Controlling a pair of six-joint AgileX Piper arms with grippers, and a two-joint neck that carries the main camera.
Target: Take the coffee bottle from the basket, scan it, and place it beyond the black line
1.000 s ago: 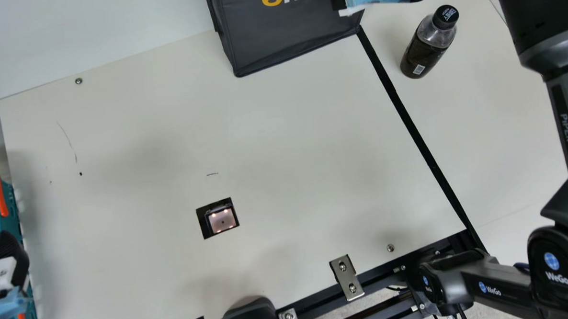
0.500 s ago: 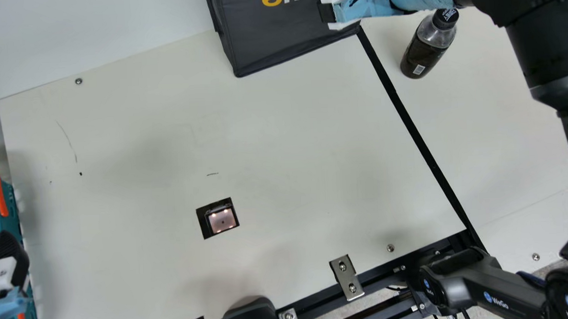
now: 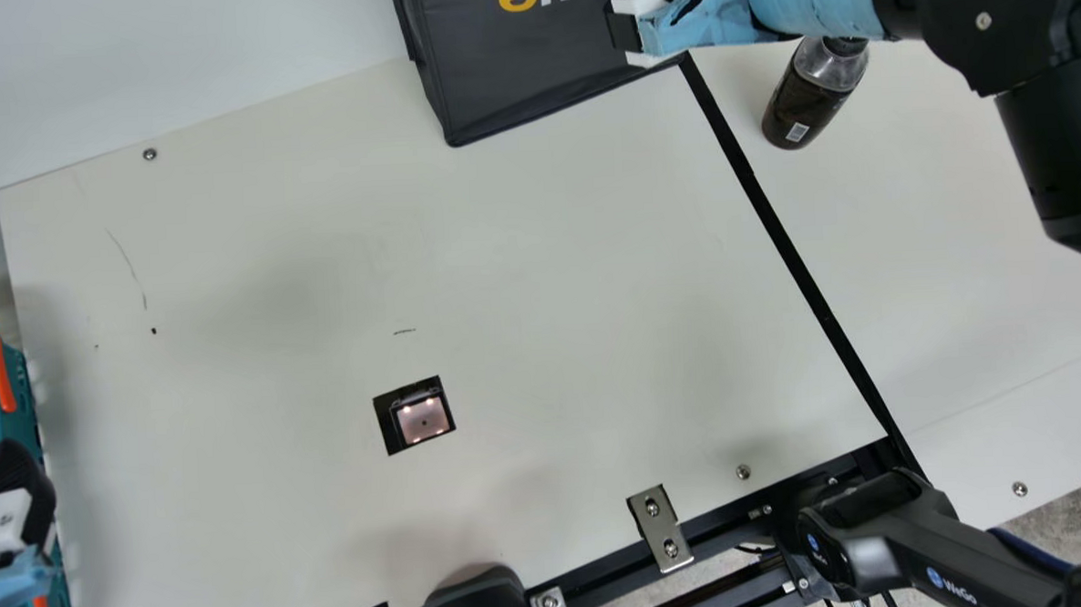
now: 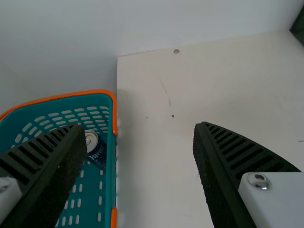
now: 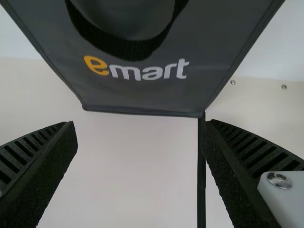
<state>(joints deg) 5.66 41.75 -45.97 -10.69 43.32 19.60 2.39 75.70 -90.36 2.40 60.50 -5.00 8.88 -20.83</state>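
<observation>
The cream table (image 3: 274,260) is the largest thing before me, and at its far edge stands a dark bag (image 3: 540,75). At the robot's left side is the teal basket (image 4: 109,166) with its orange rim. The black line (image 3: 824,317) runs from beside the bag down to the near frame.

The right gripper (image 5: 141,124) is in front of the bag, its two fingers spread with nothing between them. The left gripper (image 4: 140,127) is by the basket, also spread and holding nothing.

The coffee bottle (image 3: 801,110) is beyond the line, on the side away from the basket, and seems to stand upright. I judge that the placing is done, and only the right arm should go away. This arm passes over the cap in the main view; I cannot tell how much free space is there, so a low move could tip the bottle.

The bottle looks full of dark drink, so I expect some weight, rather stiff walls and a smooth, slightly slippery skin. The best hold would be around the labelled body, below the sloping clear shoulder.

Smaller are the scanner window (image 3: 422,420) in the table, a can (image 4: 97,151) inside the basket, and the pale code patch (image 3: 798,133) low on the bottle.
</observation>
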